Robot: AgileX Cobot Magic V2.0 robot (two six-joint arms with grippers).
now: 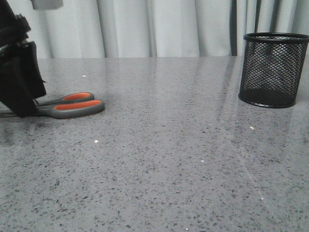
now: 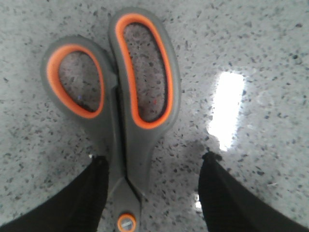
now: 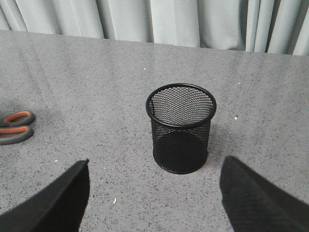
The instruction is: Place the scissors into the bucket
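Note:
The scissors [image 1: 72,105] lie flat on the grey table at the far left, grey handles with orange-lined loops pointing right. My left gripper [image 2: 153,162] is open and low over them, its fingers [image 2: 84,193] astride the shank near the pivot screw [image 2: 126,223]; the blades run out past it. In the front view the left fingers cover the shank near the pivot. The bucket [image 1: 273,68], a black wire-mesh cup, stands upright at the far right. My right gripper [image 3: 155,166] is open and empty, a little short of the bucket [image 3: 181,126]. The scissors' handles also show in the right wrist view [image 3: 15,127].
The speckled grey table [image 1: 164,159] stretches between scissors and bucket. Grey curtains [image 1: 159,26] hang behind the table's far edge. A few small white specks [image 1: 251,128] lie on the surface.

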